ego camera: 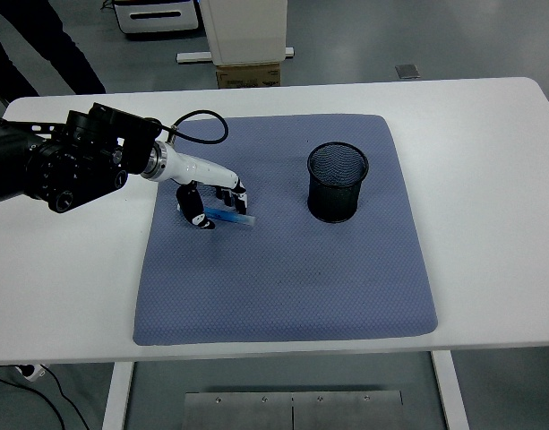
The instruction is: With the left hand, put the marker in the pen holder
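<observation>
White table (489, 134), one marker (227, 218), one pen holder (338, 182), left hand (207, 193) gripping.

My left hand (210, 195) is reaching in from the left over the blue-grey mat (283, 269) that is covering the middle of the white surface (489, 179). My fingers (236, 199) are curling down around the blue marker (229, 218), which is lying flat on the mat's left part, and my thumb is pressing at its left end. The black mesh pen holder (338, 182) is standing upright well to the right of my hand, on the mat's far right part. A person's dark legs (41, 45) are showing at the far left.
</observation>
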